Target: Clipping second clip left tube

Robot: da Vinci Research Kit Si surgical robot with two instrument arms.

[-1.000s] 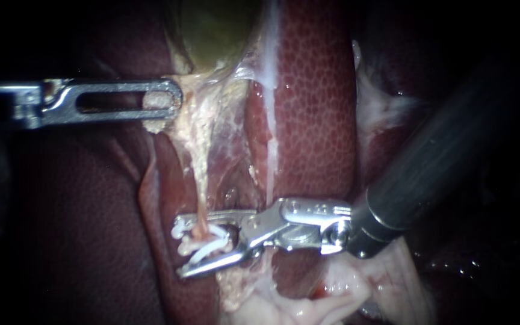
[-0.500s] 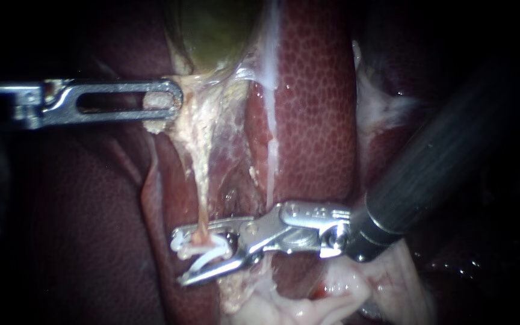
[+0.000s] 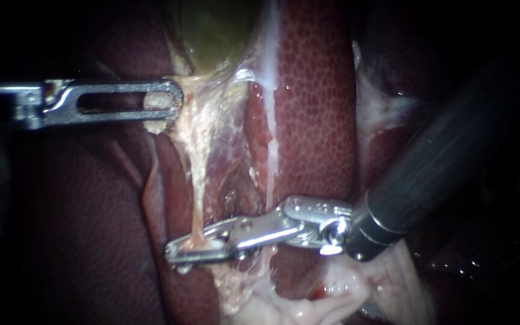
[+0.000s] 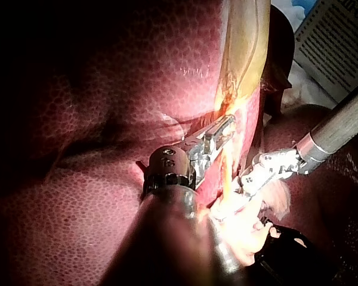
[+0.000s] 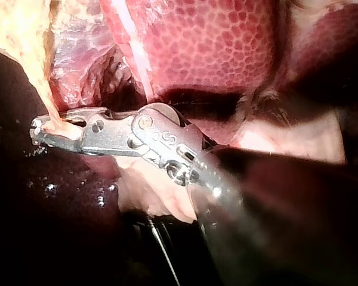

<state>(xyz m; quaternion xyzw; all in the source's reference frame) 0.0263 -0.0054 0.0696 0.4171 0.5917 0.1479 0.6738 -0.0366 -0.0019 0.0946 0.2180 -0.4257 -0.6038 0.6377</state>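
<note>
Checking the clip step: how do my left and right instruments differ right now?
The left instrument grips pale tissue below the gallbladder; the right instrument clamps the left tube, lower down. In the endoscope view, left lies level and right slants. Both have their jaws shut on something.

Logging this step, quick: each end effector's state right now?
Left instrument: shut on tissue under the gallbladder.
Right instrument: shut on the left tube.

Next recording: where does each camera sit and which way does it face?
Endoscope: close above liver and gallbladder; left instrument and right instrument enter from opposite sides.
Left wrist: on left arm, looking down its instrument toward gallbladder.
Right wrist: on right arm, looking down its instrument toward liver.
All share: right instrument clamped on left tube.
</note>
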